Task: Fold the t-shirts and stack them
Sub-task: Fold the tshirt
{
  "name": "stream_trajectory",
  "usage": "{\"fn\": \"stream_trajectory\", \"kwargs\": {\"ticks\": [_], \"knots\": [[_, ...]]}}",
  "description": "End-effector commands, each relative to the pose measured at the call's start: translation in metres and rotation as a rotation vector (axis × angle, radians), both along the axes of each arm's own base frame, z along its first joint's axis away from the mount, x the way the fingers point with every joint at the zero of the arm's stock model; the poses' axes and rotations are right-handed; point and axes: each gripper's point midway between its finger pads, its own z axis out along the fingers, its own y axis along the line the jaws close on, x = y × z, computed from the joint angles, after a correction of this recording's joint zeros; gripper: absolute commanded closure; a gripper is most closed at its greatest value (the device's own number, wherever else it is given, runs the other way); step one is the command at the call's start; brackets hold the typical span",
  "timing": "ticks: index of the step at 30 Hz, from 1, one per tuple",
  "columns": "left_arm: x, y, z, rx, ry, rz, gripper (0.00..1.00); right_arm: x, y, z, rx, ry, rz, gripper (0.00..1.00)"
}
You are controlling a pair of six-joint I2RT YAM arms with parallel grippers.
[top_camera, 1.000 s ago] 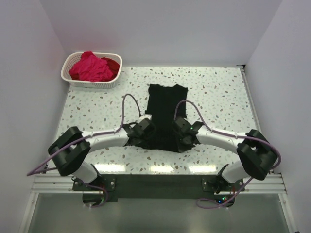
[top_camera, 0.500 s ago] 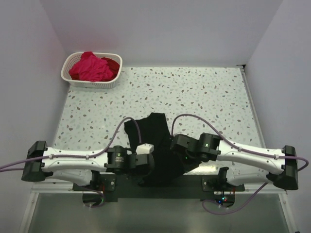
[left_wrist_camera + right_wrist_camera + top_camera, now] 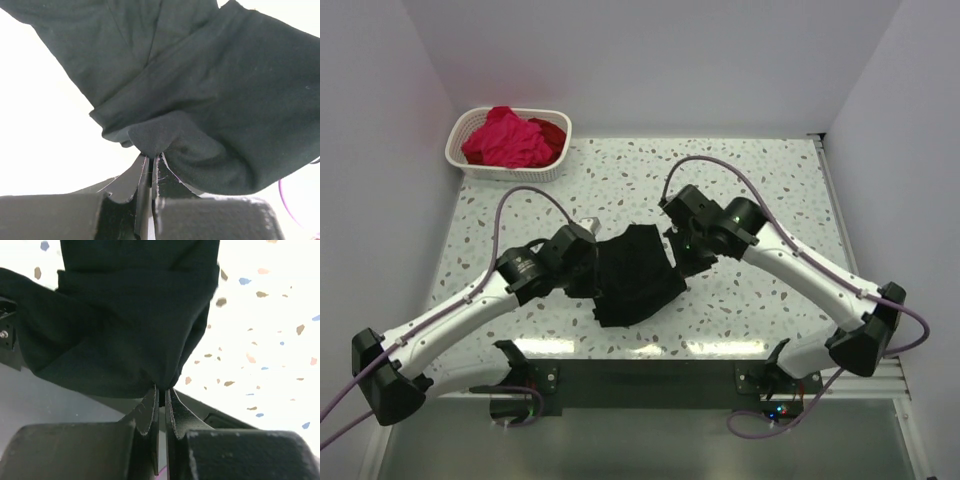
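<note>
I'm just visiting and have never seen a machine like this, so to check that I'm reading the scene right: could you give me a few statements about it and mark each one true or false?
1. The left claw and the right claw are each shut on the plain black cloth t-shirt. True.
2. The white lattice plastic basket stands at the far left corner of the speckled white table. True.
3. The black t-shirt lies spread flat. False: it is bunched up between the two claws.
4. The basket is empty. False: it holds bright magenta-pink cloth and some deep red cloth.
</note>
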Motion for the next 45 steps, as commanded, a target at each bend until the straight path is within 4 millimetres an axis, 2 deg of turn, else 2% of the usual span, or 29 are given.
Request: {"fn": "stream_trajectory", "kwargs": {"ticks": [1, 3, 6, 7, 8, 12, 13, 14, 16, 17, 19, 20, 21, 22, 24, 25, 26, 27, 31, 37, 40, 42, 45], "knots": [[0.020, -0.008, 0.001, -0.078, -0.060, -0.072, 1.00, 0.030, 0.021, 0.015, 0.067, -0.049, 0.068, 1.00], [0.035, -0.004, 0.002, -0.097, -0.077, -0.055, 1.00, 0.042, 0.029, 0.008, 0.064, -0.033, 0.087, 1.00], [0.057, 0.003, -0.001, -0.101, -0.098, -0.031, 1.00, 0.065, 0.036, 0.009, 0.083, -0.037, 0.094, 1.00], [0.063, 0.003, -0.005, -0.102, -0.092, -0.029, 1.00, 0.078, 0.039, 0.004, 0.078, -0.030, 0.084, 1.00], [0.076, 0.008, -0.004, -0.113, -0.107, -0.002, 1.00, 0.084, 0.040, 0.003, 0.076, -0.029, 0.093, 1.00], [0.104, 0.019, -0.012, -0.118, -0.122, 0.034, 1.00, 0.117, 0.049, -0.012, 0.087, -0.015, 0.093, 1.00], [0.110, 0.020, -0.019, -0.113, -0.112, 0.043, 1.00, 0.131, 0.050, -0.011, 0.100, -0.035, 0.080, 1.00], [0.118, 0.027, -0.023, -0.108, -0.113, 0.067, 1.00, 0.139, 0.053, -0.027, 0.085, -0.012, 0.082, 1.00], [0.132, 0.031, -0.036, -0.103, -0.112, 0.086, 1.00, 0.156, 0.057, -0.037, 0.106, -0.005, 0.066, 1.00], [0.146, 0.036, -0.038, -0.111, -0.138, 0.108, 1.00, 0.163, 0.059, -0.052, 0.098, 0.016, 0.063, 1.00], [0.158, 0.040, -0.058, -0.099, -0.112, 0.127, 1.00, 0.180, 0.060, -0.066, 0.112, 0.011, 0.037, 1.00], [0.170, 0.043, -0.060, -0.107, -0.132, 0.142, 1.00, 0.186, 0.061, -0.079, 0.112, 0.023, 0.023, 1.00], [0.177, 0.042, -0.063, -0.112, -0.133, 0.144, 1.00, 0.197, 0.064, -0.086, 0.122, -0.003, 0.006, 1.00], [0.182, 0.041, -0.075, -0.104, -0.109, 0.147, 1.00, 0.202, 0.059, -0.096, 0.117, 0.003, -0.016, 1.00], [0.197, 0.035, -0.073, -0.119, -0.127, 0.139, 1.00, 0.214, 0.053, -0.118, 0.111, 0.000, -0.060, 1.00], [0.199, 0.033, -0.081, -0.118, -0.107, 0.135, 1.00, 0.217, 0.052, -0.124, 0.111, 0.000, -0.073, 1.00], [0.203, 0.031, -0.081, -0.122, -0.108, 0.132, 1.00, 0.219, 0.051, -0.132, 0.111, 0.000, -0.079, 1.00], [0.209, 0.028, -0.077, -0.129, -0.117, 0.127, 1.00, 0.222, 0.050, -0.143, 0.112, -0.001, -0.087, 1.00], [0.218, 0.030, -0.067, -0.115, -0.149, 0.138, 1.00, 0.224, 0.044, -0.164, 0.094, -0.002, -0.091, 1.00], [0.229, 0.031, -0.055, -0.136, -0.221, 0.180, 1.00, 0.222, 0.032, -0.186, 0.048, -0.005, -0.111, 1.00], [0.237, 0.032, -0.062, -0.143, -0.246, 0.203, 1.00, 0.219, 0.027, -0.195, 0.040, 0.002, -0.119, 1.00], [0.240, 0.036, -0.074, -0.120, -0.235, 0.231, 1.00, 0.217, 0.025, -0.198, 0.041, 0.007, -0.124, 1.00], [0.244, 0.043, -0.089, -0.086, -0.221, 0.273, 1.00, 0.216, 0.027, -0.192, 0.058, 0.005, -0.120, 1.00]]}}
